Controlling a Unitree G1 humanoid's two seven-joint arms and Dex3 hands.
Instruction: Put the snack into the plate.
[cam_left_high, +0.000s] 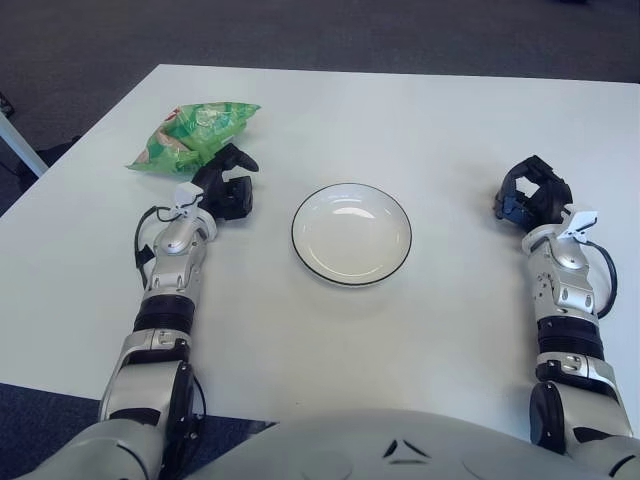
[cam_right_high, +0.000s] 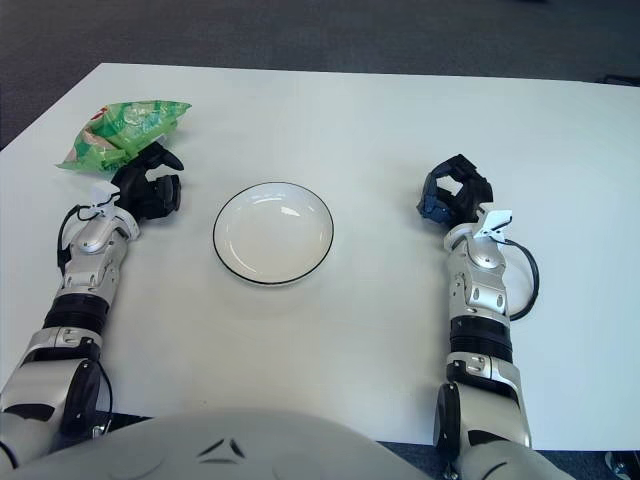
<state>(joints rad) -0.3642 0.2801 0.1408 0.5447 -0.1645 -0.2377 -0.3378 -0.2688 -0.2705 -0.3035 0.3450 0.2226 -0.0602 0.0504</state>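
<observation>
Snack bag (cam_left_high: 192, 135), green and crinkled, lies on the white counter (cam_left_high: 400, 330) toward its far left, well away from the plate (cam_left_high: 351, 234). That plate, white with a thin dark rim, sits near the middle of the counter between the two arms and holds nothing. The left hand (cam_left_high: 226, 186) reaches forward just this side of the bag, its dark fingers (cam_left_high: 240, 160) loosely curled and relaxed, with one fingertip close to the bag's near edge; whether it touches the wrapper cannot be told, and nothing is gripped. The right hand (cam_right_high: 455, 193) shows to the right of the plate, well apart from it, its fingers (cam_right_high: 462, 168) bent inward in a loose arch around empty space, holding nothing.
</observation>
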